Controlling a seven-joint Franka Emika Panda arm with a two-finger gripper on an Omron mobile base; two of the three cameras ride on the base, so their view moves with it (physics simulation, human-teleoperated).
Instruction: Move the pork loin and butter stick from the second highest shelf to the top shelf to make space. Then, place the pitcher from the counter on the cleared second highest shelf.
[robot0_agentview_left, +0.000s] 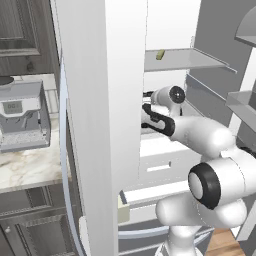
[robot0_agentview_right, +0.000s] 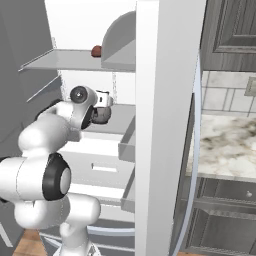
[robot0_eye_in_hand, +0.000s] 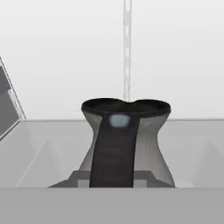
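so the gripper (robot0_agentview_right: 104, 114) is clamped tight on the pitcher (robot0_eye_in_hand: 127, 144), which sits right between the fingers, neck and flared rim poking up in the hand view. the second highest shelf (robot0_eye_in_hand: 39, 148) is just under the fingers. higher up on the top shelf (robot0_agentview_left: 190, 60) sit the butter stick (robot0_agentview_left: 160, 54) and pork loin (robot0_agentview_right: 96, 50).

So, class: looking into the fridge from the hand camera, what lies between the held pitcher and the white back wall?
Nothing. In the hand view, bare grey shelf runs from the pitcher to the back wall.
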